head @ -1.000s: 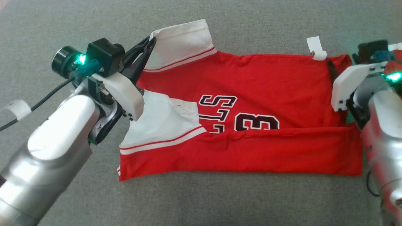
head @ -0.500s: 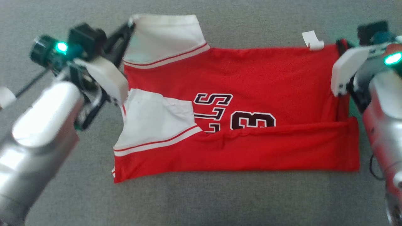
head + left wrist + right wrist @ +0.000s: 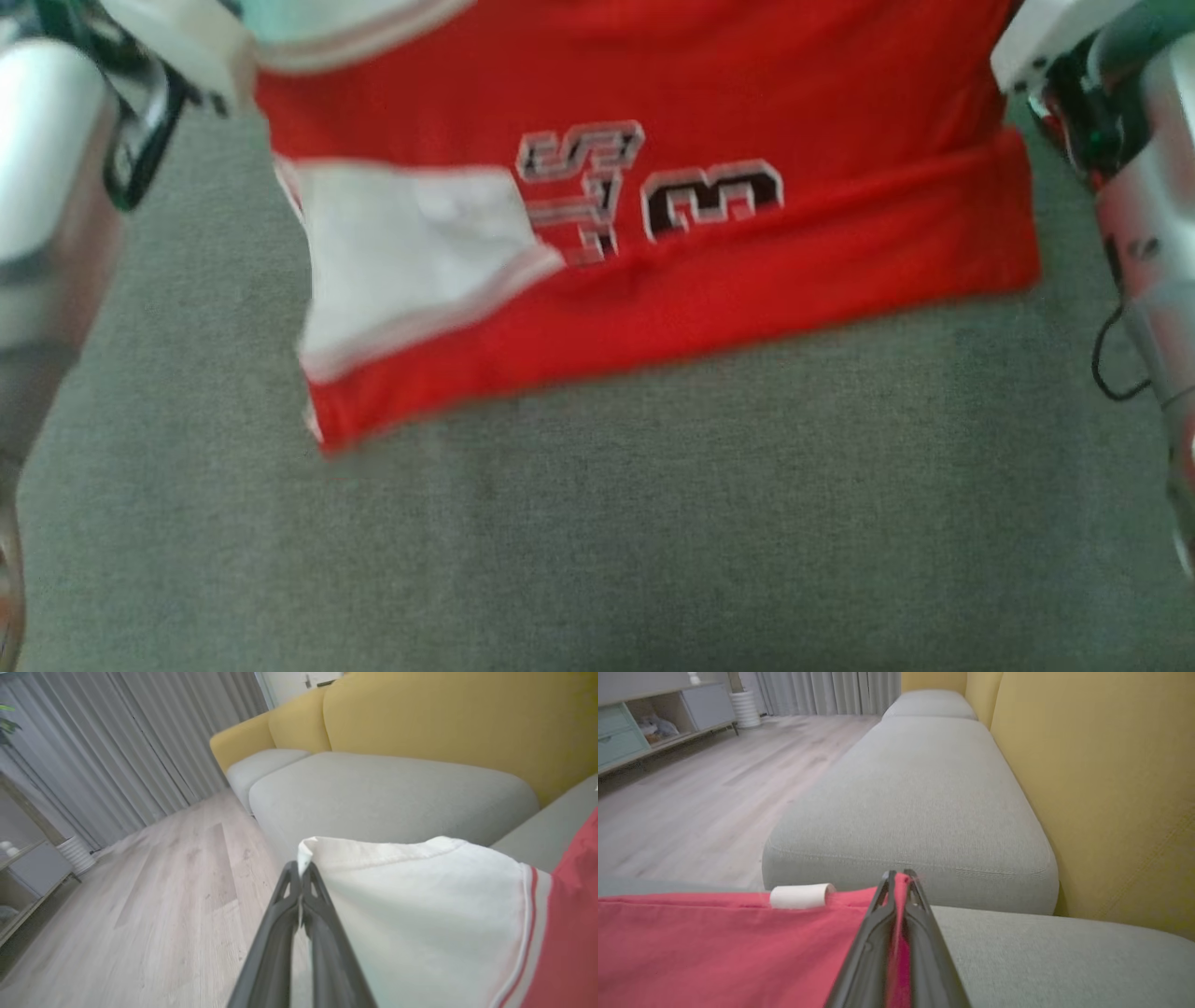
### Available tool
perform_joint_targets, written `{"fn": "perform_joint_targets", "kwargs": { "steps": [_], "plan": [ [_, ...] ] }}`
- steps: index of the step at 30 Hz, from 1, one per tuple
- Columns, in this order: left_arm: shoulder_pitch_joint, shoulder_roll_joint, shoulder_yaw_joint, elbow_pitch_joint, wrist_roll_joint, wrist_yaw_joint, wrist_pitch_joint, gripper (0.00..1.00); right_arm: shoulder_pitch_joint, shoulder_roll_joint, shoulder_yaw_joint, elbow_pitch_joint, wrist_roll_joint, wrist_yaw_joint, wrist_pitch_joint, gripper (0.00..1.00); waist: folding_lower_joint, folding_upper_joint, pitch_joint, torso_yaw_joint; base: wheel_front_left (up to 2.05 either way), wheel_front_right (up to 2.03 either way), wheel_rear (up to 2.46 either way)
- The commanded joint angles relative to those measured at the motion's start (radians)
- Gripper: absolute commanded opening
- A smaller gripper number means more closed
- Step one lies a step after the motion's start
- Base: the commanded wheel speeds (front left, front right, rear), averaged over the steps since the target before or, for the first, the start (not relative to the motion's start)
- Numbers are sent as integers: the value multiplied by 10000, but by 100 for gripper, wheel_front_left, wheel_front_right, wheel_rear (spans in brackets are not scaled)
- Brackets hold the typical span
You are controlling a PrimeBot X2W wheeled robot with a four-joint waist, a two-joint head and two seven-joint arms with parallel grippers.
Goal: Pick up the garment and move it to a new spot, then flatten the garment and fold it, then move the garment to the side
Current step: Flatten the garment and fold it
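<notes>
The garment (image 3: 794,84) was stretched across the grey seat cushion (image 3: 653,523) of a sofa, held at two corners of its far edge. The left gripper (image 3: 301,877) was clamped on the tip of the garment's white sleeve panel (image 3: 420,914), its two dark fingers pressed together with a small point of white cloth sticking out beyond them. The right gripper (image 3: 899,879) was closed on the garment's red far corner, a thin strip of cloth pinched between its fingers, and the curled white tag (image 3: 801,896) stood on that same edge just beside the grip.

In the blurred head view the garment's near part was doubled into a red band (image 3: 747,280) that cut across the bottom of the dark "3" (image 3: 714,196) and the lettering (image 3: 579,187) next to it. A second white panel with striped trim (image 3: 411,252) lay at the garment's left end. Whether the near edge touched the cushion I could not tell. Beyond the garment rose the yellow backrest (image 3: 1101,788), and past its left end were a wooden floor (image 3: 163,896) and grey curtains (image 3: 140,732).
</notes>
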Motion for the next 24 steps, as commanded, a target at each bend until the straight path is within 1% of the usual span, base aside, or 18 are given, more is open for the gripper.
{"fn": "perform_joint_targets", "kwargs": {
  "steps": [1,4,8,11,15,20,24],
  "plan": [
    [-543,341,466,-114,73,71,-135,0,-288,75,117,-355,95,67,-153,0,-2,0,39,-29,0,0,0],
    [-864,60,422,554,176,16,-625,0,-358,21,356,-365,560,67,-577,0,-2,0,65,-8,0,0,0],
    [-863,-222,181,1204,239,-283,-981,0,-164,-211,762,-332,1115,67,-978,0,-2,0,-3,92,0,0,0],
    [-657,-350,37,1495,197,-465,-1168,0,132,-464,1083,-330,1615,67,-1045,0,-2,0,-134,203,0,0,0],
    [-157,-470,-168,1555,-29,-750,-1281,0,617,-880,1583,-400,2206,67,-953,0,-2,0,-396,377,0,0,0],
    [636,-361,-541,1233,-418,-961,-1035,0,1249,-1478,2259,-533,2868,67,-698,0,-2,0,-750,601,0,0,0],
    [1245,35,-828,619,-705,-1012,-698,0,1778,-1964,2866,-834,3417,67,-402,0,-2,0,-1024,733,0,0,0]
  ]
}}
